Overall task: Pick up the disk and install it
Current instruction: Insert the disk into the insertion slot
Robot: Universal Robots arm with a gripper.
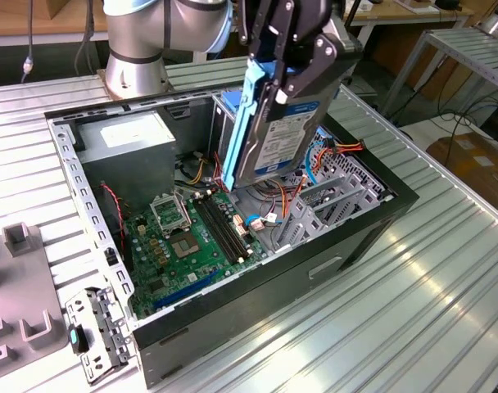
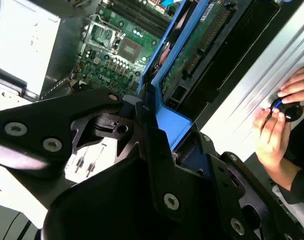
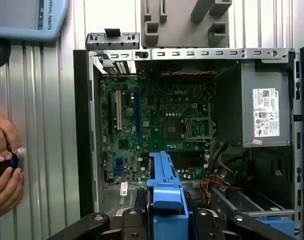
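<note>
Holder: grey moulded fixture [image 1: 20,327] on the tabletop [image 1: 413,311], well off to the exterior view's left of the end effector [image 1: 283,82] and lower.
Loose part: perforated metal bracket [image 1: 97,336], lying just outside the case's near corner.
Container: open computer case [image 1: 69,164], directly under the end effector.
Case contents, left side: grey power supply [image 1: 130,143] with white sticker; green motherboard [image 1: 183,237] beside it, below and left of the end effector.
End effector: black fingers clamped tight on the upper end of the disk [image 1: 273,139].
Disk: hanging on edge, tilted, label facing the exterior view's right, blue rail [image 1: 253,115] on its left edge; lower end above the case floor, clear of the motherboard.
Case contents, right side: grey drive cage [image 1: 331,196] with red and orange cables [image 1: 343,149], below and right of the end effector.
Step (judged): pick done; disk over the case, not yet seated.
Install calls for (judged): rails squared to the cage, cables kept clear.
Bystander: a person's hand [image 3: 4,170] on a small control, outside the case.
</note>
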